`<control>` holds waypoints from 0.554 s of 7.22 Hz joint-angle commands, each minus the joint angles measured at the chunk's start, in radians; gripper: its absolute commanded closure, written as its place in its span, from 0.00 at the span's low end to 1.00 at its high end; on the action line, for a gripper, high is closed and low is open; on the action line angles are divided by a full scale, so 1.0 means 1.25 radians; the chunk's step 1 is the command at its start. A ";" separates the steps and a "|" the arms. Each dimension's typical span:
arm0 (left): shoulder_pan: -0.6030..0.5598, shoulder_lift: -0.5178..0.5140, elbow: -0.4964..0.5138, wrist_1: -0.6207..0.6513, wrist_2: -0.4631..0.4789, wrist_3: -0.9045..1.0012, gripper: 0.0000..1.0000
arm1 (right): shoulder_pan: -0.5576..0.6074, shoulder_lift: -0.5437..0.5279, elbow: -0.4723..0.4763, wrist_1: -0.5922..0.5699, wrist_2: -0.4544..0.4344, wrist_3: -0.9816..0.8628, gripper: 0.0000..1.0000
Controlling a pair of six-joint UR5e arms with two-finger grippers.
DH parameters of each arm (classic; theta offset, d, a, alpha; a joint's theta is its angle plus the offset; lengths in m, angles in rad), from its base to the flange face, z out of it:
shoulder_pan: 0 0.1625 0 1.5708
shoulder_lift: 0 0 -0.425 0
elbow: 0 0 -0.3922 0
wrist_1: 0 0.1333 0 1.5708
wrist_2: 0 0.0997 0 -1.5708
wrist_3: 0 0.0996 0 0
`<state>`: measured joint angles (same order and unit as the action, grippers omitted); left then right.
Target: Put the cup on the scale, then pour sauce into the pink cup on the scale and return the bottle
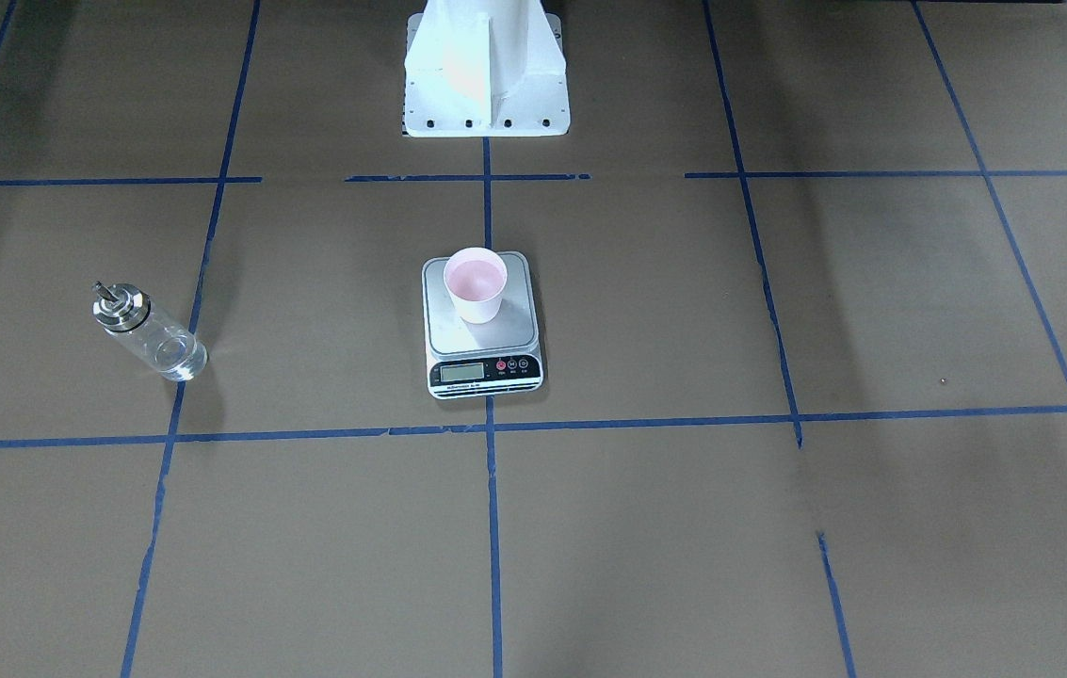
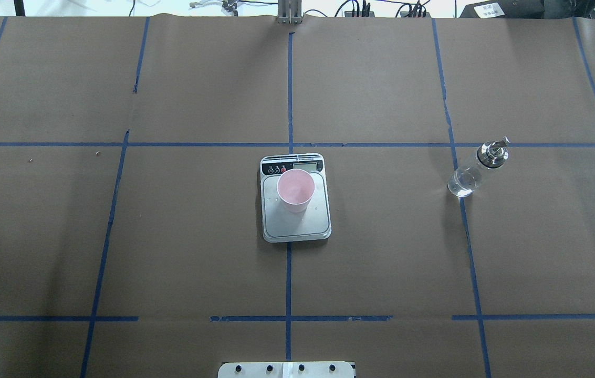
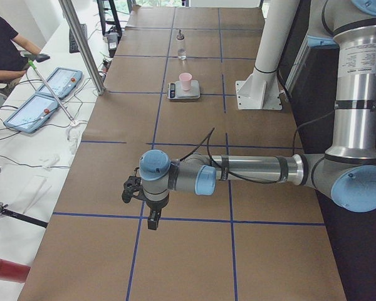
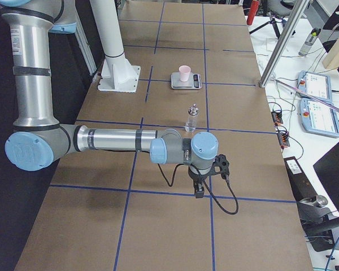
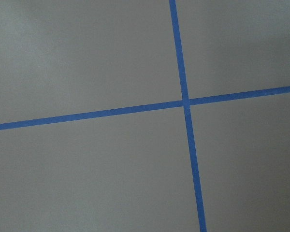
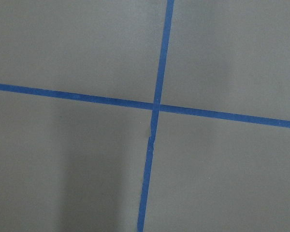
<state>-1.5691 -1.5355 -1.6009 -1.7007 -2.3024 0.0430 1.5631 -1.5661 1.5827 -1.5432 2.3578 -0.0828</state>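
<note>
The pale pink cup stands upright on the steel platform of the white scale at the table's middle; both also show in the overhead view, the cup on the scale. The clear glass bottle with its silver collar stands upright on the table on my right side, apart from the scale, and also shows in the front view. My left gripper hangs above the table's left end and my right gripper above its right end; I cannot tell whether they are open. Both wrist views show only brown paper and blue tape.
Blue tape lines divide the brown table cover into squares. The white robot base stands behind the scale. A metal post, control tablets and a seated person are beside the table's far side.
</note>
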 commanded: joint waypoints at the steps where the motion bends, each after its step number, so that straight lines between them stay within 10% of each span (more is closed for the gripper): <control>1: 0.000 0.000 0.000 0.000 0.000 0.000 0.00 | 0.000 0.000 -0.001 0.000 0.000 0.000 0.00; 4: -0.006 -0.001 -0.002 0.000 0.000 0.000 0.00 | 0.000 0.000 -0.001 0.000 0.001 0.001 0.00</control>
<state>-1.5740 -1.5365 -1.6027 -1.7012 -2.3025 0.0430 1.5631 -1.5662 1.5816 -1.5432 2.3591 -0.0815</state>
